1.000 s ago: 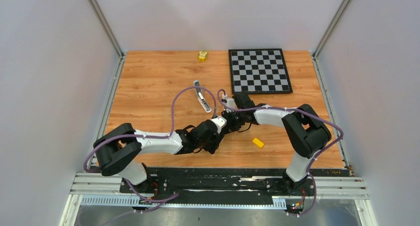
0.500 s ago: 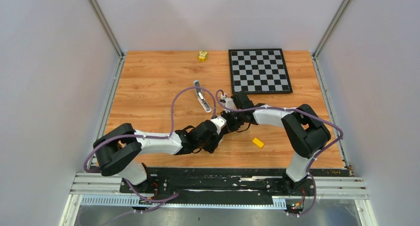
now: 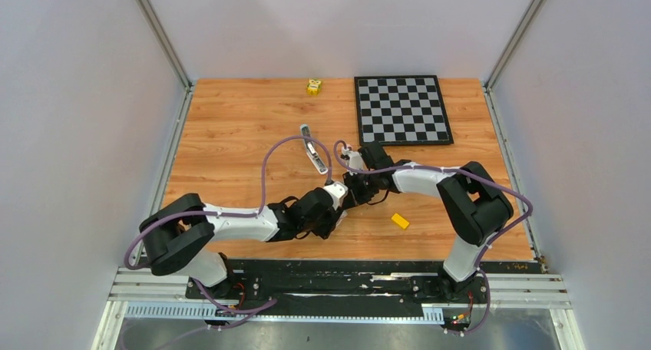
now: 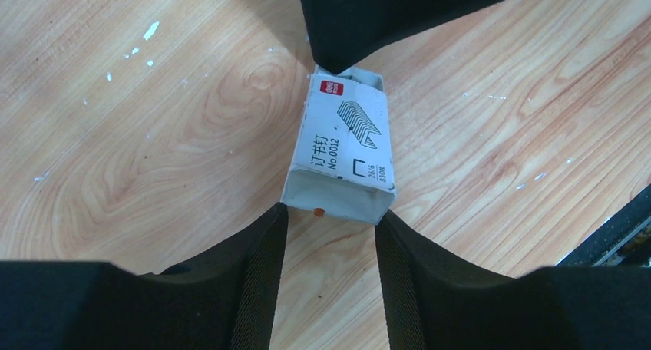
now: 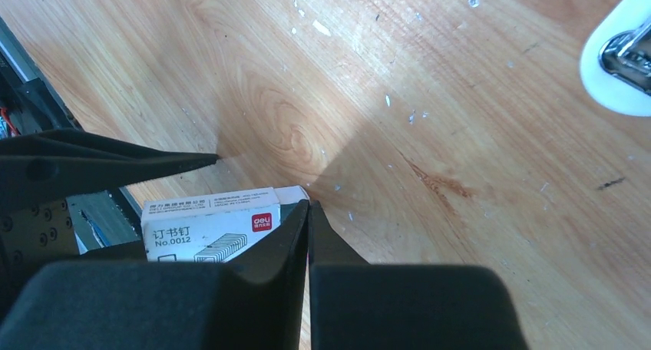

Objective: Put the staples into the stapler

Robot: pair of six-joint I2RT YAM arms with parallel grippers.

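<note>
A white cardboard box point(image 4: 344, 143) printed "No.0012" lies flat on the wooden table between my two grippers. Its near end is open and looks hollow. The staples themselves are hidden. My left gripper point(image 4: 330, 212) is open, its two fingertips point(image 4: 276, 219) resting at the corners of that open end. My right gripper point(image 5: 308, 206) is shut, its tips pressed against the box's point(image 5: 207, 219) far end; nothing shows between them. The stapler point(image 3: 311, 152) lies swung open behind both grippers, and its white end point(image 5: 622, 66) shows in the right wrist view.
A chessboard point(image 3: 403, 110) lies at the back right. A yellow block point(image 3: 400, 221) sits near the front, right of the grippers. A small yellow object point(image 3: 313, 87) stands at the back edge. The black base rail point(image 4: 614, 235) runs close by the box.
My right gripper's jaws have come together at the box's far end. The left jaws have narrowed toward the box's near end, and the left arm has shifted slightly.
</note>
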